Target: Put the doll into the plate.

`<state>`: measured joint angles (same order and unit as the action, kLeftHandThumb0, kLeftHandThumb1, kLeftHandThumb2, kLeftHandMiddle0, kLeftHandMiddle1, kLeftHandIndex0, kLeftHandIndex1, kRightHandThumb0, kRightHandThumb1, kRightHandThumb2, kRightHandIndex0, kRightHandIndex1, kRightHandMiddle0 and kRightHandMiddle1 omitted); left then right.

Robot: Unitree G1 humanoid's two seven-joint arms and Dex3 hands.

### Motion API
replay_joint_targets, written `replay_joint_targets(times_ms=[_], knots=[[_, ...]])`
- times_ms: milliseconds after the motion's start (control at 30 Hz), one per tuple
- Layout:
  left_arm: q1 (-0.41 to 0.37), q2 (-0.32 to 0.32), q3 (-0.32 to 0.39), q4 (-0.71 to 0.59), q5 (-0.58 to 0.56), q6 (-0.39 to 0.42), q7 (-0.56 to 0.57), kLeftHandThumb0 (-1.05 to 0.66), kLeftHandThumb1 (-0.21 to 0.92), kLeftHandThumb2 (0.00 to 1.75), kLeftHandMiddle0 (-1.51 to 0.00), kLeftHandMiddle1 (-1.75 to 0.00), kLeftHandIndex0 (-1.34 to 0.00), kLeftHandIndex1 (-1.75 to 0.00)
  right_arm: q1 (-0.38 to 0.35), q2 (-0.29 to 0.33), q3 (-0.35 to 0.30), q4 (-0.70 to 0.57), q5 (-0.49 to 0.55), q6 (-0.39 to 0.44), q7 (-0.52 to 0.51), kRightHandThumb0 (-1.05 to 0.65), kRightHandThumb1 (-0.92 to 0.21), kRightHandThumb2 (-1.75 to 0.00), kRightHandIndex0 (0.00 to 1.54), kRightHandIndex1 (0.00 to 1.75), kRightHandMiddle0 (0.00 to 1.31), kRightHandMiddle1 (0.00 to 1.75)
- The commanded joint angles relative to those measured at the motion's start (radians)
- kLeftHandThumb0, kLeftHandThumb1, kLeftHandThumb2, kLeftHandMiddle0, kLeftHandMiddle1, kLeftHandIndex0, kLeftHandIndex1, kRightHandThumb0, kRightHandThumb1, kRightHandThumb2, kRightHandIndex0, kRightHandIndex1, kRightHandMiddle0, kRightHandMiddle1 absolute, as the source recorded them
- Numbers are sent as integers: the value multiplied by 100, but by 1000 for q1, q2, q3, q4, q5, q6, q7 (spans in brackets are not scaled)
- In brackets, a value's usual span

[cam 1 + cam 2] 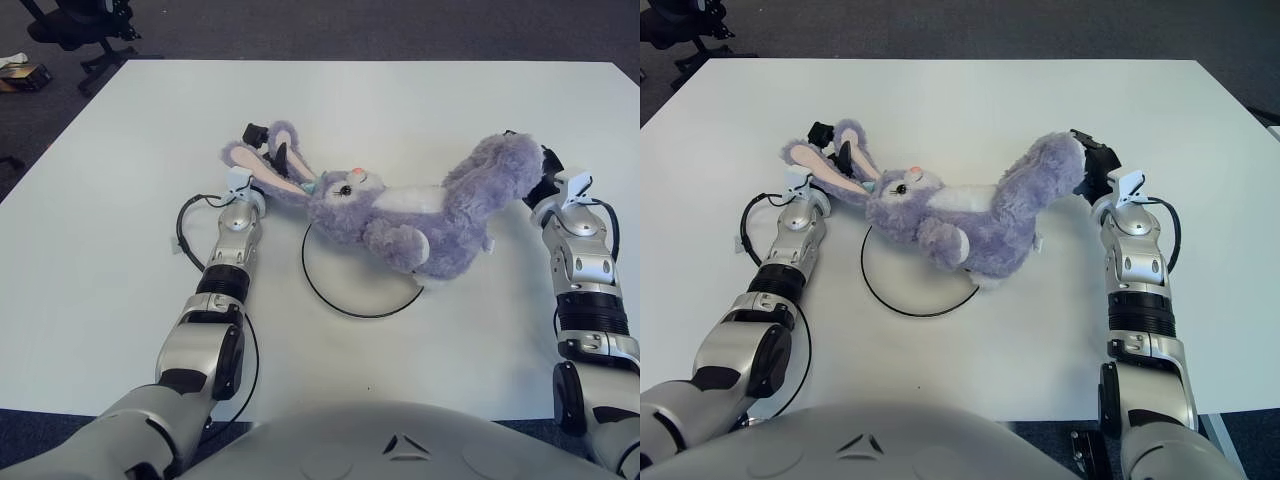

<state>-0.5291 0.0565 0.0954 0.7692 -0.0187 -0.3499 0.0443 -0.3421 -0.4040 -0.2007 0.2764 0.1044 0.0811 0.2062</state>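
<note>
You've got the purple bunny doll [400, 215] held off both ends, lying on its back across the far-right rim of the white plate [350, 290]. Head and one arm hang over the plate; the legs stretch away to the right, clear of it. Your left hand [268, 152] pinches the doll's ears, fingers closed around them. Your right hand [1092, 168] grips the feet end, fingers mostly buried in fur. All on the white table [120, 300].
</note>
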Motion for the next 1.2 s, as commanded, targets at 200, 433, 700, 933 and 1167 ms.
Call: replay_joint_targets(times_ms=[200, 433, 700, 933, 1167], knots=[[68, -10, -1, 57, 3, 43, 3, -36, 80, 67, -79, -175, -28, -175, -29, 52, -28, 66, 17, 36, -71, 0, -92, -7, 85, 89, 49, 139], [68, -9, 1, 58, 2, 41, 3, -36, 80, 67, -79, -175, -28, -175, -47, 86, -58, 174, 42, -48, -73, -1, -92, -10, 80, 101, 45, 138], [66, -9, 2, 62, 2, 38, 3, -36, 80, 67, -79, -175, -28, -175, -50, 87, -47, 208, 49, -81, -47, -1, -92, -12, 78, 104, 44, 138], [65, -10, 2, 69, 3, 32, 6, -36, 80, 67, -79, -175, -28, -175, -48, 81, -29, 203, 52, -51, -1, -1, -92, -14, 75, 108, 42, 139], [64, -11, 2, 72, 4, 27, 7, -36, 80, 67, -79, -175, -28, -175, -47, 82, -24, 194, 54, -34, 19, -1, -92, -14, 75, 108, 42, 139]])
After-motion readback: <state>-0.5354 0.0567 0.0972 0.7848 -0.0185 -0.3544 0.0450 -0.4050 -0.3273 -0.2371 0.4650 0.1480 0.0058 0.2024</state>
